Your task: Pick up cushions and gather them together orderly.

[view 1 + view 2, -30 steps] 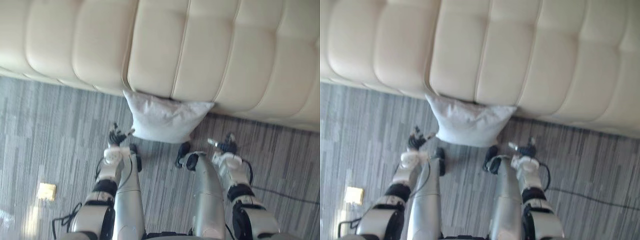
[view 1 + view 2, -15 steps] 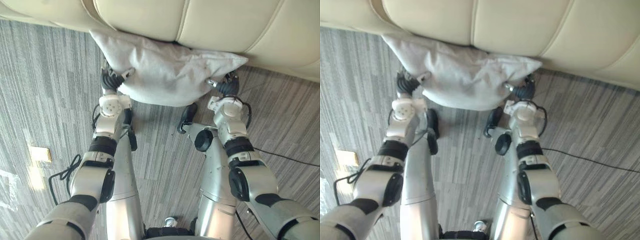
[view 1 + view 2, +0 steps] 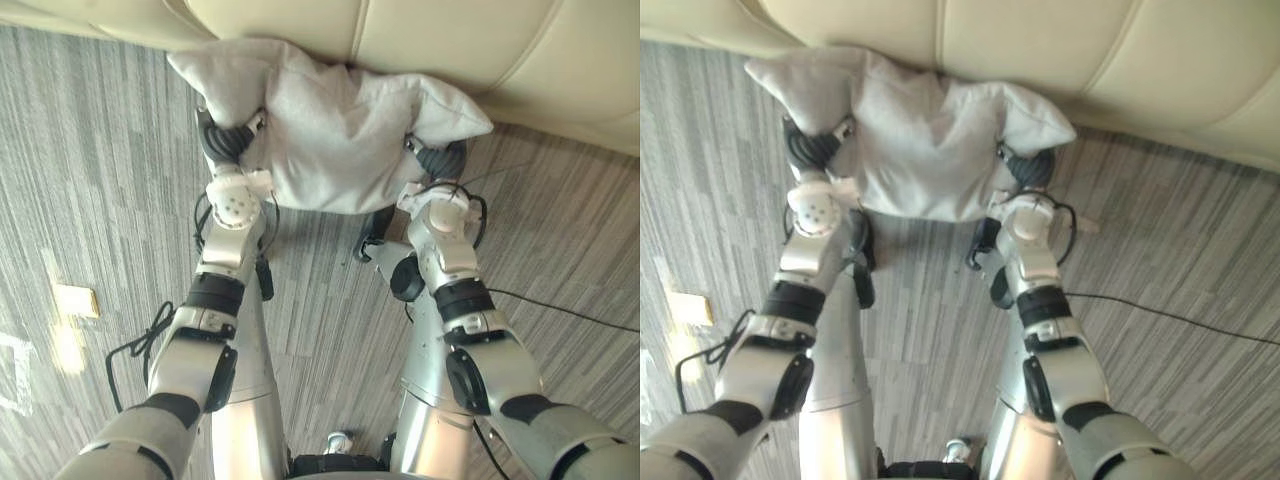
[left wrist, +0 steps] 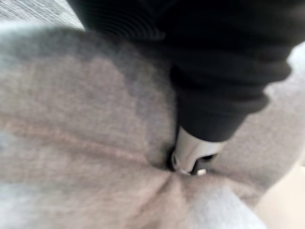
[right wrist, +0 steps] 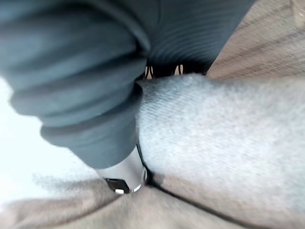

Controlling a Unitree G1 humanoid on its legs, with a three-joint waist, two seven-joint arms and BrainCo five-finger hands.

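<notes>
Left eye view: L hand (image 3: 226, 141)+R hand (image 3: 441, 160) grip cushion (image 3: 335, 150).

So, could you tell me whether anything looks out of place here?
The grey cushion is down at floor level against the cream sofa rather than on it. It is bunched up between the left hand and right hand, and its upper corners flop over them.

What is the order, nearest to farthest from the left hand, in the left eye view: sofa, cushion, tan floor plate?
1. cushion, against the left hand.
2. sofa, just behind the cushion.
3. tan floor plate, far out at the robot's left.
</notes>
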